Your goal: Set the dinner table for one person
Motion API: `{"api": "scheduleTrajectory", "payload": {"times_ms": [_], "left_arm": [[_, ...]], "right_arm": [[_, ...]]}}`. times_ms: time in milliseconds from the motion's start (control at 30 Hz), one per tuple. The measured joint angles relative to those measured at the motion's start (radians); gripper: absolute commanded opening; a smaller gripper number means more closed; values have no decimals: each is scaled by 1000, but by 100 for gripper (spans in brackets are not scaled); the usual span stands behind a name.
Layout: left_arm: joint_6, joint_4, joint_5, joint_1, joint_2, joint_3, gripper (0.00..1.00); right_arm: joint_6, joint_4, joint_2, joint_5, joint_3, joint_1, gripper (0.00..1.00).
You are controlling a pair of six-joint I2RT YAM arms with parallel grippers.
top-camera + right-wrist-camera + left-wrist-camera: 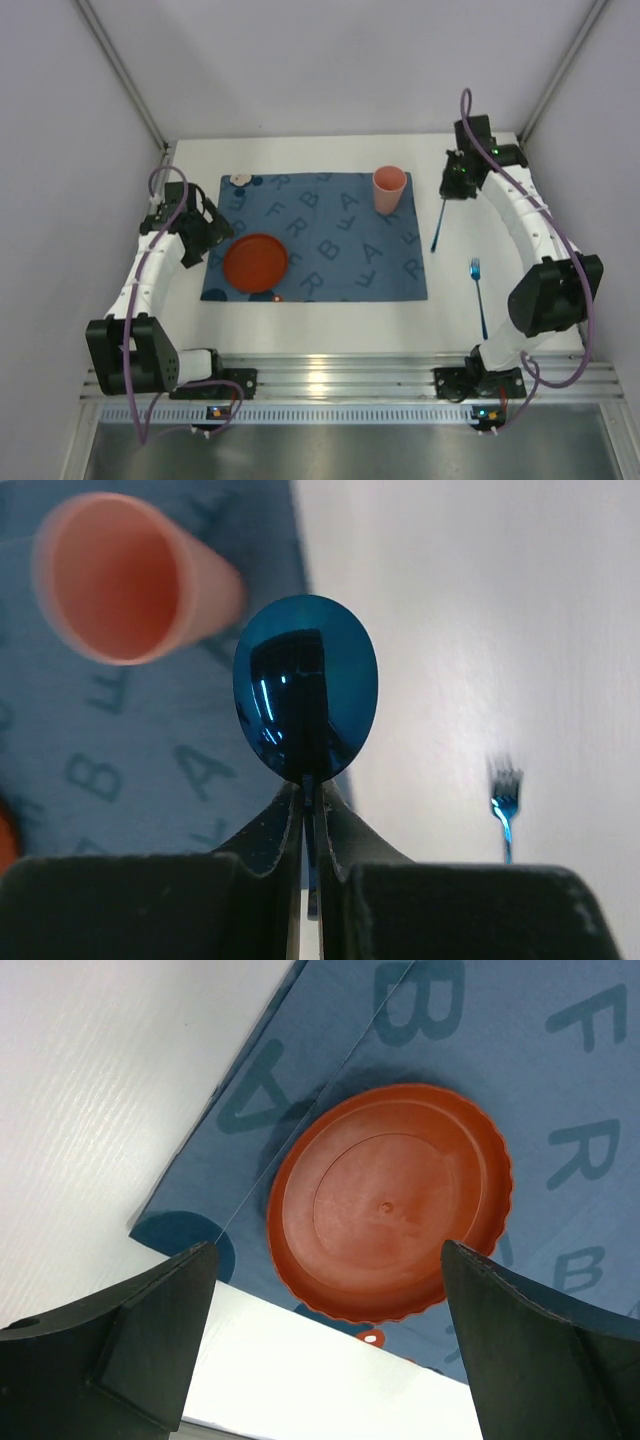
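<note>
The white dinner table carries a dark blue lettered placemat. A red-orange plate lies on the mat's near left part, and a pink cup stands at its far right. My left gripper is open and empty just left of the plate; in the left wrist view the plate lies between and beyond the spread fingers. My right gripper is shut on a blue spoon above the table right of the mat. The spoon's bowl sticks out past the fingertips.
A blue fork lies on the table right of the mat, near the right arm; it also shows in the right wrist view. The cup is close left of the spoon. Grey walls enclose the table's far and side edges.
</note>
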Motion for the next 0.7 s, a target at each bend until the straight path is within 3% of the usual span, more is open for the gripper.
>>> {"api": "scheduleTrajectory", "payload": {"times_ms": [133,300,700], "left_arm": [[0,-1,-2,-4,31,36,99],[0,0,-5,-18,45,63,99],[0,-24,-13,-23,50,84,99]], "right_arm": [[22,-39,2,18,212,216,0],[44,-38,57,-53,271,420,0],[47,18,436,-122,215,441,0]]}}
